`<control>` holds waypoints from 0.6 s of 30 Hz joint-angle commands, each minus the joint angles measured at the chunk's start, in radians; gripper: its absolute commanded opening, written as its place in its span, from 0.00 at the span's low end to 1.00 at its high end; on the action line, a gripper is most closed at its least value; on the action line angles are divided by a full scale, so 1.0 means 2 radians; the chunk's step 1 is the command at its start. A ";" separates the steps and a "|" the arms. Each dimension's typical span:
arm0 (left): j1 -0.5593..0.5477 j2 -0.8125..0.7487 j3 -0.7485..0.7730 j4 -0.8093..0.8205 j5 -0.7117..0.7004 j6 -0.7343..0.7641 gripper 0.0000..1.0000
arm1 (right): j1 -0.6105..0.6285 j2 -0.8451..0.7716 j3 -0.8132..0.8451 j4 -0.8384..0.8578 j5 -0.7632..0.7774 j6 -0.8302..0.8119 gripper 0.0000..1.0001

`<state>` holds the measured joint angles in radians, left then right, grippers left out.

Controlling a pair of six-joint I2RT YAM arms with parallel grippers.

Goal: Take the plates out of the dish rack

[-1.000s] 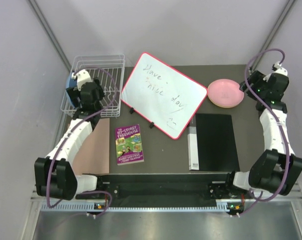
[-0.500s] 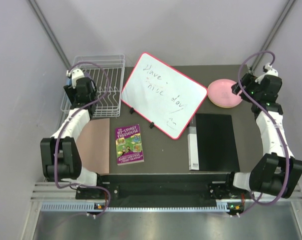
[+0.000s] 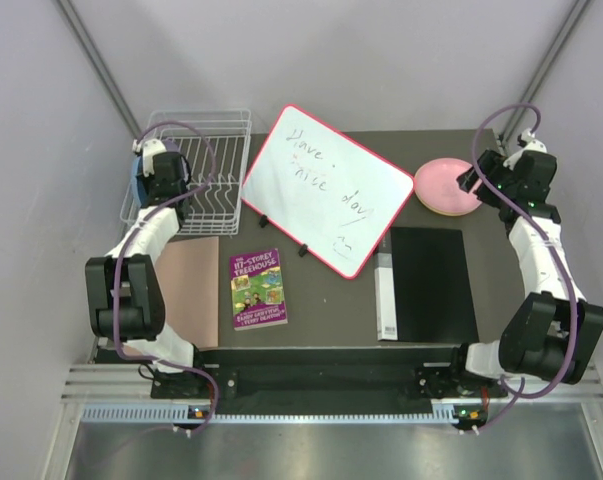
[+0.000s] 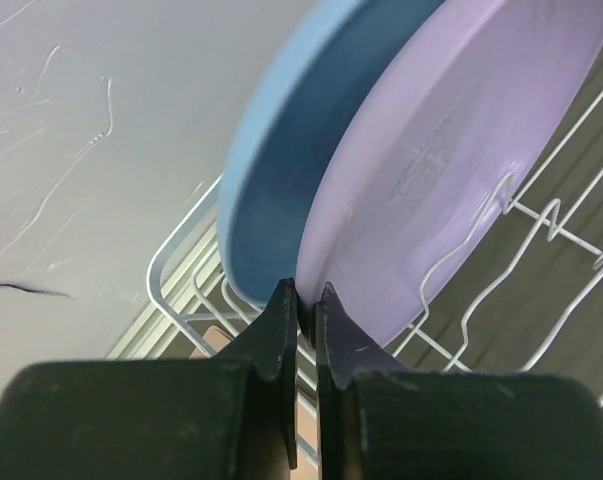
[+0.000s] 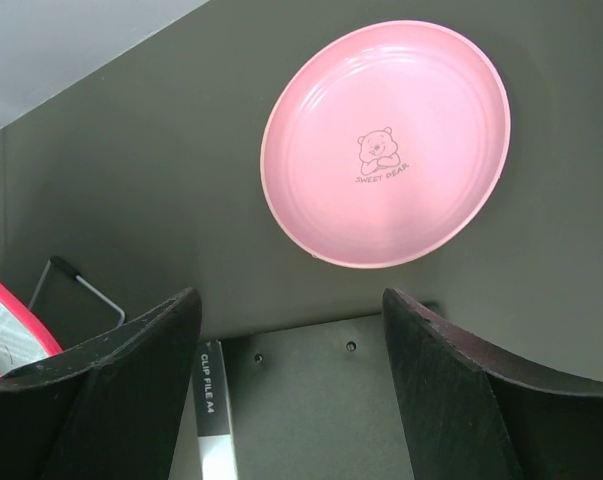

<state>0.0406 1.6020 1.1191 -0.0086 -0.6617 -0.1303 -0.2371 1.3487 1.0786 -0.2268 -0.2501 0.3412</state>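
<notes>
Soft, even overhead light, faint shadows; mild sheen on the pink plate (image 5: 386,140), the left gripper's (image 4: 301,292) dark fingers (image 4: 271,340) blurred.

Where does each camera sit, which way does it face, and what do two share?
Top external: above, behind the bases, looking down on the dark table; both arms whole.
Left wrist: faces along the left gripper's near-closed fingers at round blue plastic plate and lavender plate, upright in the white wire dish rack.
Right wrist: looks down past the open right gripper at a flat round pink plastic plate.
Shared: top external also shows the pink plate.
</notes>
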 commanded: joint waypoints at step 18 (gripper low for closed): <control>-0.059 -0.051 -0.033 0.137 -0.168 0.079 0.00 | 0.016 -0.013 -0.005 0.009 0.002 -0.010 0.73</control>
<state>-0.0387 1.5723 1.0531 0.0757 -0.8837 -0.0219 -0.2195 1.3502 1.0714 -0.2295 -0.2497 0.3401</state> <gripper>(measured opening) 0.057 0.729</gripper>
